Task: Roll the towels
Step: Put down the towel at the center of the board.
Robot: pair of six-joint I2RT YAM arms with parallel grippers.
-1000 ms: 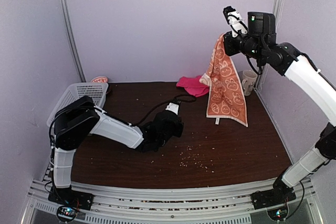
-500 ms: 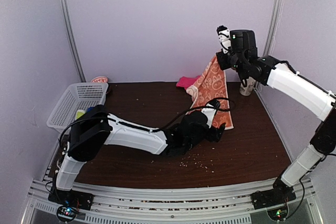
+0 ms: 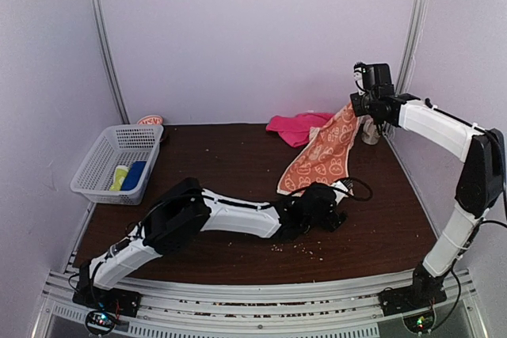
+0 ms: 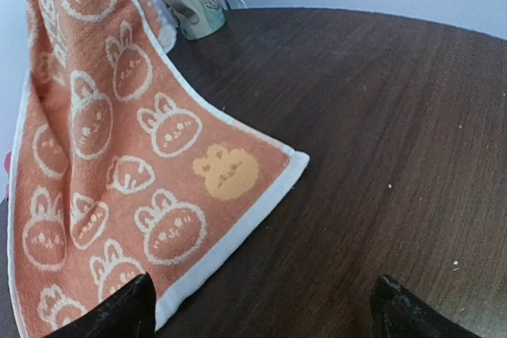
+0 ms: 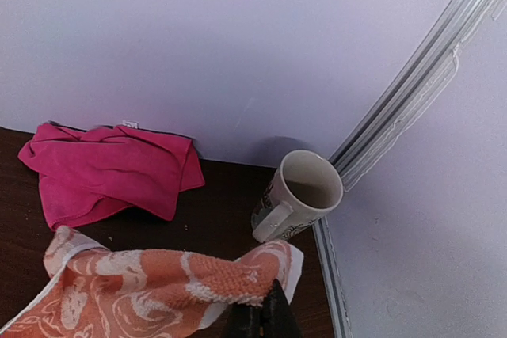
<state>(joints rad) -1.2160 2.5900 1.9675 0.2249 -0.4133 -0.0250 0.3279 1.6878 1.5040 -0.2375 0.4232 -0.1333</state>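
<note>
Dark table (image 3: 238, 156) | orange bunny towel (image 4: 119, 156) hanging — right tool (image 5: 261, 316) pinching it | left tool (image 4: 261, 306) agape

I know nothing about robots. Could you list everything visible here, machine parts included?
orange towel: one, orange with cream rabbits, held up by its top edge, centre right
pink towel: one, bright pink, crumpled at the back
mug: one, cream, back right corner
basket: one, white, left side
yellow item, blue item: one each, inside basket
crumbs: many, pale, near front
table: one, dark brown
left gripper: one, black, open, by the orange towel's lower corner
right gripper: one, black, shut on orange towel's top edge
</note>
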